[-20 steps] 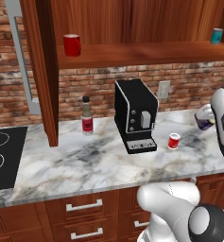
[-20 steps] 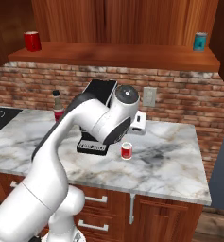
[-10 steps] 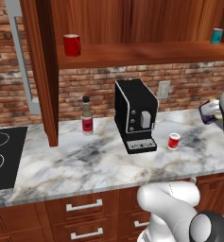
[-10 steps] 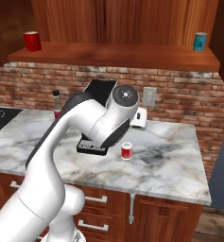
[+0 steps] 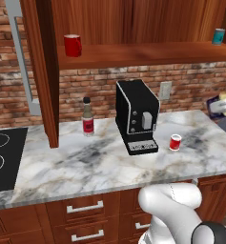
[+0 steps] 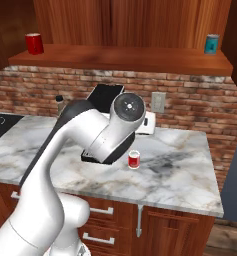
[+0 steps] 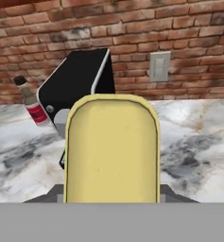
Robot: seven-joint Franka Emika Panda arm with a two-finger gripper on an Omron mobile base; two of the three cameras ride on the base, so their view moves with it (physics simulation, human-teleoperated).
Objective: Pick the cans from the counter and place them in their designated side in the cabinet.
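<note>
As seen from the left base view, the gripper point(image 5: 222, 106) sits at the far right edge, well above the bench point(image 5: 100, 162), pinching the dark blue can point(image 5: 214, 105) with its yellow label (only part of it shows at the frame edge). The red can point(image 5: 175, 142) stands upright on the bench, just right of the black coffee machine point(image 5: 136, 116). A red-labelled bottle point(image 5: 87, 117) stands left of the machine. On the cabinet point(image 5: 133, 28) shelf rest a red mug point(image 5: 73, 45) at left and a teal can point(image 5: 219, 36) at right.

From the right base view, the white arm point(image 6: 97, 145) crosses the machine; the red can stands beside it on the marble, with the mug and teal can well apart on the shelf above.

From the hand view, the yellow label occupies the centre, apparently the held can seen close up, with the machine, the bottle and a wall socket point(image 7: 159, 66) behind.
</note>
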